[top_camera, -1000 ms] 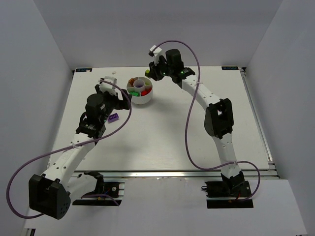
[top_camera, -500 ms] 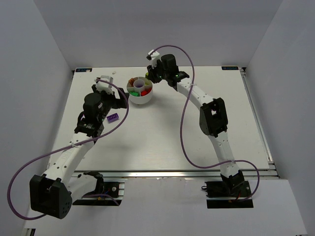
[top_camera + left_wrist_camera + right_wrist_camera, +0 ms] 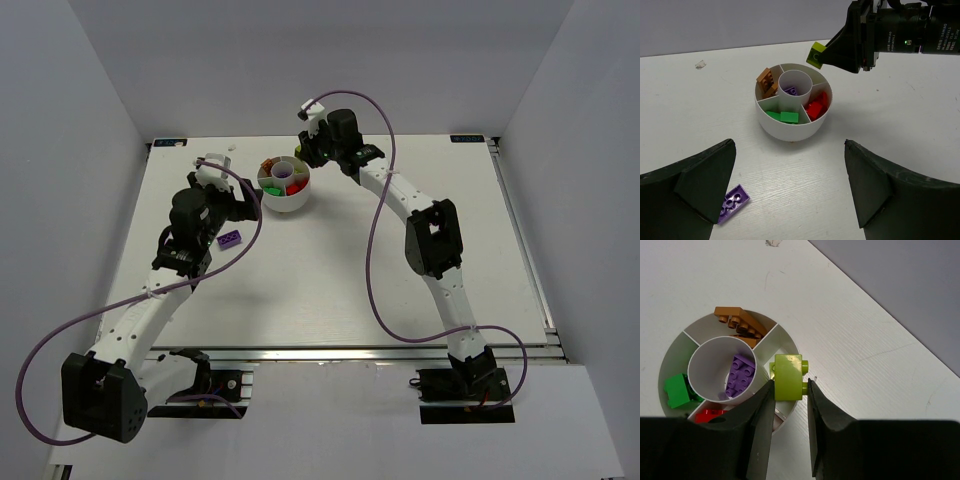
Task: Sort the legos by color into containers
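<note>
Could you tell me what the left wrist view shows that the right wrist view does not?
Only the left wrist view shows the flat purple plastic brick loose on the white table. Both views show the right end effector pinching the lime-yellow plastic brick above the rim of the round white plastic dish. Both show that brick and the dish holding orange, purple, green and red bricks.

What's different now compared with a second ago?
The right gripper, shut on the lime brick, moved in toward the white dish and now hangs above its edge. The left gripper, open, shifted slightly left. The dish and the purple brick on the table stayed put.
</note>
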`<state>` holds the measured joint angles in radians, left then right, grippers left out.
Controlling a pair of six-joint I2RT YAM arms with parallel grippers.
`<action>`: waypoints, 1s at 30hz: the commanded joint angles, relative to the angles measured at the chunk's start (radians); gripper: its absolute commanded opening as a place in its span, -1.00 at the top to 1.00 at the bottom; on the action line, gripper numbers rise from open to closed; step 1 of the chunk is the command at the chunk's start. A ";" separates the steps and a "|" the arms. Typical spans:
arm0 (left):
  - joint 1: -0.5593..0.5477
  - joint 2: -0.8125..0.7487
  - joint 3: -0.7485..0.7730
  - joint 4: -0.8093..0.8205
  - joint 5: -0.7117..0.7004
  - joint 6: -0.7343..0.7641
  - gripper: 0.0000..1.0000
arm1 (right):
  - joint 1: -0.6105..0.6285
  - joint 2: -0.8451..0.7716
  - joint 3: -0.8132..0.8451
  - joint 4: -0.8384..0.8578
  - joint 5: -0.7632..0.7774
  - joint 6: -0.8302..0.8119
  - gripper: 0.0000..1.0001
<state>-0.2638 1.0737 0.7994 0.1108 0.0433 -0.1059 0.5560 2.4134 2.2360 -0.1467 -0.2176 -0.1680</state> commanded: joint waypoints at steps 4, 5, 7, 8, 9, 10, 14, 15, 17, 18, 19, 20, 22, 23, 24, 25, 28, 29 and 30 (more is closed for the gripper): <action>0.003 -0.006 0.029 0.004 0.018 -0.006 -0.96 | -0.001 0.004 0.037 0.053 0.004 -0.001 1.00; 0.005 -0.006 0.027 0.004 0.018 -0.006 -0.96 | -0.001 0.004 0.037 0.053 0.004 -0.002 1.00; 0.005 -0.006 0.029 0.004 0.021 -0.006 -0.96 | -0.001 0.006 0.037 0.053 0.007 -0.005 1.00; 0.005 -0.004 0.029 0.004 0.021 -0.008 -0.96 | -0.001 0.006 0.034 0.055 0.006 -0.005 1.00; 0.005 -0.004 0.029 0.004 0.021 -0.008 -0.96 | -0.001 0.006 0.034 0.055 0.006 -0.005 1.00; 0.005 -0.004 0.030 0.004 0.021 -0.008 -0.96 | -0.002 0.006 0.036 0.053 0.006 -0.007 1.00; 0.003 -0.003 0.031 0.003 0.023 -0.008 -0.97 | -0.001 0.006 0.036 0.053 0.006 -0.007 1.00; 0.005 -0.004 0.031 0.004 0.024 -0.008 -0.96 | -0.001 0.006 0.037 0.055 0.006 -0.007 1.00; 0.003 -0.004 0.030 0.004 0.023 -0.008 -0.96 | -0.001 0.004 0.036 0.055 0.006 -0.007 1.00; 0.005 -0.004 0.029 0.003 0.023 -0.008 -0.96 | -0.001 0.004 0.036 0.055 0.017 -0.007 1.00; 0.005 -0.004 0.030 0.001 0.023 -0.008 -0.96 | -0.001 0.003 0.037 0.056 0.024 -0.007 1.00; 0.005 -0.003 0.031 0.003 0.023 -0.008 -0.96 | -0.001 0.001 0.037 0.059 0.035 -0.007 1.00; 0.005 -0.004 0.031 0.001 0.021 -0.008 -0.96 | 0.001 0.000 0.037 0.070 0.102 0.004 1.00; 0.003 -0.004 0.031 0.001 0.021 -0.008 -0.96 | -0.001 -0.003 0.037 0.075 0.138 0.005 1.00; 0.005 -0.003 0.031 0.003 0.021 -0.008 -0.96 | -0.001 -0.005 0.037 0.076 0.144 0.005 1.00; 0.003 -0.003 0.031 0.003 0.021 -0.008 -0.96 | -0.002 -0.007 0.036 0.076 0.146 0.004 1.00; 0.005 -0.003 0.031 0.003 0.023 -0.008 -0.96 | -0.002 -0.011 0.030 0.079 0.150 0.004 1.00; 0.005 -0.004 0.031 0.003 0.023 -0.008 -0.96 | -0.002 -0.011 0.028 0.079 0.153 0.004 1.00; 0.005 -0.004 0.032 0.003 0.023 -0.009 -0.96 | -0.002 -0.011 0.028 0.079 0.156 0.002 1.00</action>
<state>-0.2638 1.0740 0.7994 0.1108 0.0536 -0.1059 0.5564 2.4134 2.2360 -0.1230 -0.0986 -0.1673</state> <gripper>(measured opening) 0.982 0.342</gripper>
